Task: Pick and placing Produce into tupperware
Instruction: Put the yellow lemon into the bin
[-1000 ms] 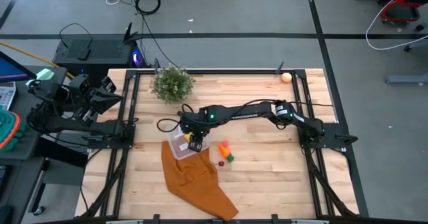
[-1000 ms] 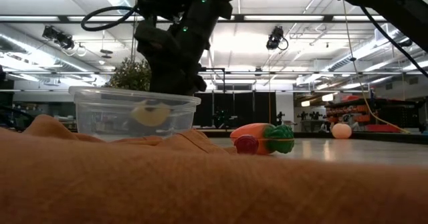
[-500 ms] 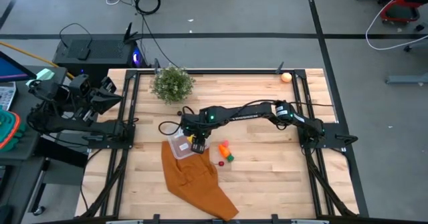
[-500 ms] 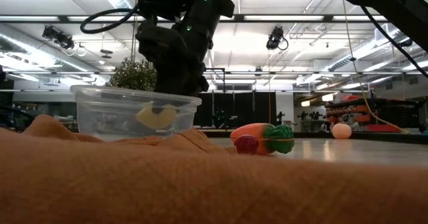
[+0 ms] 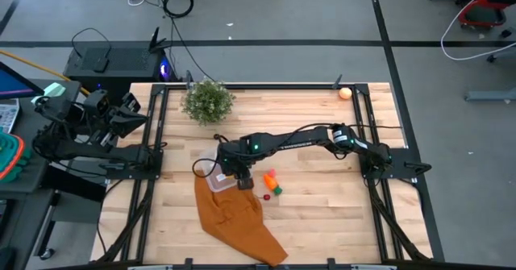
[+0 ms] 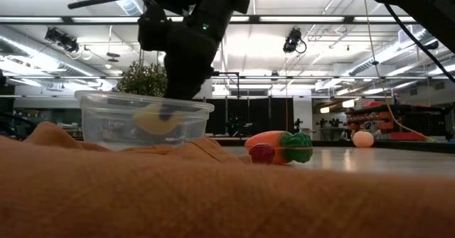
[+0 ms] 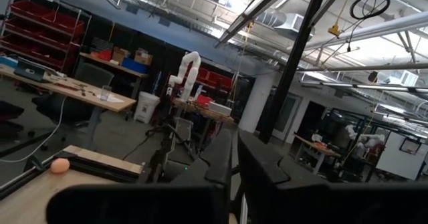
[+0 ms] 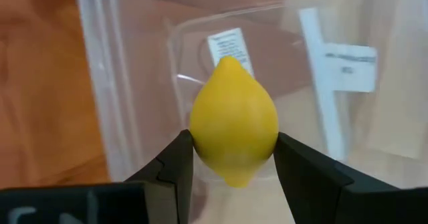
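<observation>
One yellow lemon (image 8: 233,129) is being pinched by the right gripper (image 8: 234,158) — inside the tupperware (image 6: 142,117). The left gripper (image 7: 235,174) is shut.

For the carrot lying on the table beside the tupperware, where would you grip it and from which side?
Grip the carrot across its orange body, near the middle, coming straight down from above. It lies flat on its side, and the small red piece sits close against it in the low view, so place the fingers clear of that piece.

Grey floor (image 5: 322,12), ceiling strip lights (image 6: 284,18), red shelving (image 7: 40,30).
</observation>
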You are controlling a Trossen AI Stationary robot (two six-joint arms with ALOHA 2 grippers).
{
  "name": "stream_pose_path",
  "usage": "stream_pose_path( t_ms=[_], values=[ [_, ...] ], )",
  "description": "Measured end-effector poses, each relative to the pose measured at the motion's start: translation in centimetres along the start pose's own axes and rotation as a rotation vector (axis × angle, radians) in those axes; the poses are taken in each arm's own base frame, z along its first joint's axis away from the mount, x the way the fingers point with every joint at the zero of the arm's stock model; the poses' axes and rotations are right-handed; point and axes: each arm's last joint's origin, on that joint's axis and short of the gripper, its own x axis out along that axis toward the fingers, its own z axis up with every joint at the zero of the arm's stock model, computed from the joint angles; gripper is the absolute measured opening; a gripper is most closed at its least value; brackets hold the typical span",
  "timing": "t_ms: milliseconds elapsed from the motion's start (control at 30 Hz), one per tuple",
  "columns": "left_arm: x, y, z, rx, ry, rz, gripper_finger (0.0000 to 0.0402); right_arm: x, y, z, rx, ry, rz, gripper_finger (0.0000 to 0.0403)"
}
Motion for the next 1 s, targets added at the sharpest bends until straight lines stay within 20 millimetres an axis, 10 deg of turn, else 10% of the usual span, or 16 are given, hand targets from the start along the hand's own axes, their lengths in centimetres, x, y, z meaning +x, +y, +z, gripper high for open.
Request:
stream_pose_path(
  t_ms=[1000],
  values=[
    [0.00, 0.02, -0.05, 0.000, 0.005, 0.002, 0.0031, 0.52, -0.10, -0.51, -0.029, 0.022, -0.012, 0.0146]
  ],
)
